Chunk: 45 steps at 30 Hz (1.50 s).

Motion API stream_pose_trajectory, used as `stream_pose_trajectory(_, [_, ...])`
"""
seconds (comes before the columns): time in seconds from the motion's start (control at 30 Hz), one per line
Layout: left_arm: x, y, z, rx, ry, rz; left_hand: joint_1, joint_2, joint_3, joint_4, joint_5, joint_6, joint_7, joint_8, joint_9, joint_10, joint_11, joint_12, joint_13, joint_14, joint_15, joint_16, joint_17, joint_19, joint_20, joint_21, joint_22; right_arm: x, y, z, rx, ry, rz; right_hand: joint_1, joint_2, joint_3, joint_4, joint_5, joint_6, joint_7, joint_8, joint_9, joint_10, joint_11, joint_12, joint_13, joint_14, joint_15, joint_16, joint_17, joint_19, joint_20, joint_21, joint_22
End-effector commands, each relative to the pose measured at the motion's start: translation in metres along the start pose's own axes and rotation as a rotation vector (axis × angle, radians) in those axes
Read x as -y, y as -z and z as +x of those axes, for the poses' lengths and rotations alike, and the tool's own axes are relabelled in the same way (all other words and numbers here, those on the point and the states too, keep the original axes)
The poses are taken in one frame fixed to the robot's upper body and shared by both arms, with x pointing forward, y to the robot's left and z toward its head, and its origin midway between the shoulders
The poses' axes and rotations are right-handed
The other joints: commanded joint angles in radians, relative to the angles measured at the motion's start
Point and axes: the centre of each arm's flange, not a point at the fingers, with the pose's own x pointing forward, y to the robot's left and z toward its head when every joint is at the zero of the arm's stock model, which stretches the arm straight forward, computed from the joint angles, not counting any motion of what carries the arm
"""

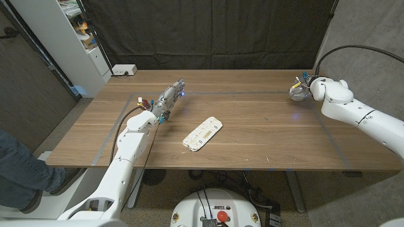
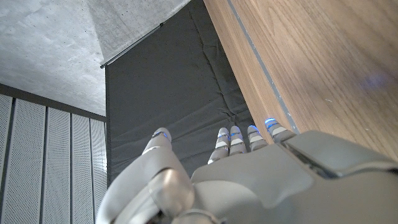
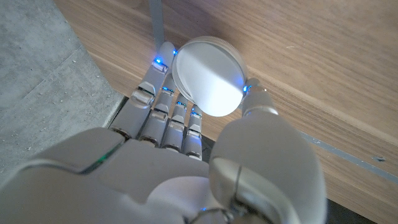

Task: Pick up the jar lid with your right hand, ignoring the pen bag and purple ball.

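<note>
Gripping jar lid [image 3: 207, 76] between fingers and thumb, right hand [image 3: 186, 134] above table [image 3: 323, 74].

Table [image 1: 252, 135]: we are looking at a wooden top spreading across the middle of the head frame, with grey tape lines running near its edges.
Pen bag [image 1: 202, 133]: we are seeing a pale, patterned pouch lying flat and slanted, just left of the frame's centre.
White box [image 1: 124, 70]: we are seeing it sitting at the table's upper left corner.
Left hand [image 1: 169, 98]: we are seeing it held stretched out above the wood, left of centre, fingers pointing to the upper right.
</note>
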Motion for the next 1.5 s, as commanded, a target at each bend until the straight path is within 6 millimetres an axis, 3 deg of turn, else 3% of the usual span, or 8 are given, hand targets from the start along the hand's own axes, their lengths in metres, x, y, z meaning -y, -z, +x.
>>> stream_pose_trajectory(0.03, [0.001, -0.002, 0.006, 0.007, 0.016, 0.001, 0.003, 0.010, -0.001, -0.006, 0.000, 0.002, 0.004, 0.003, 0.005, 0.000, 0.004, 0.001, 0.004, -0.010, -0.003, 0.004, 0.004, -0.009, 0.005, 0.002, 0.005, 0.020, 0.003, -0.010, -0.003, 0.029, 0.005, 0.002, 0.009, 0.001, 0.005, -0.004, 0.007, 0.002, -0.002, 0.003, 0.007, 0.000, -0.004, 0.004, 0.017, -0.040, 0.007, 0.006, 0.001, 0.002, -0.003, 0.003])
stream_pose_trajectory(0.8, [-0.002, 0.001, 0.008, 0.018, 0.031, -0.016, 0.003, 0.011, -0.001, -0.007, 0.000, -0.001, 0.000, 0.001, 0.005, 0.001, 0.004, 0.001, 0.004, -0.010, -0.007, 0.004, 0.004, -0.010, 0.004, 0.002, 0.005, 0.052, -0.004, -0.032, -0.006, 0.067, 0.012, -0.001, 0.009, -0.004, 0.009, -0.012, 0.013, 0.001, -0.004, 0.003, 0.013, 0.003, -0.006, 0.005, 0.022, -0.038, 0.005, 0.009, -0.001, 0.003, -0.005, 0.003])
stream_pose_trajectory(1.5, [-0.010, 0.003, 0.008, 0.026, 0.021, -0.030, 0.005, 0.014, 0.001, -0.011, 0.000, -0.022, -0.007, -0.004, 0.005, -0.006, 0.002, -0.002, 0.004, -0.013, -0.011, 0.003, 0.004, -0.011, 0.003, 0.002, 0.005, 0.070, -0.014, -0.033, -0.008, 0.079, 0.010, -0.002, 0.010, -0.008, 0.011, -0.018, 0.015, 0.003, -0.007, 0.003, 0.017, 0.005, -0.009, 0.005, 0.025, -0.039, 0.003, 0.011, 0.001, 0.003, -0.006, 0.003])
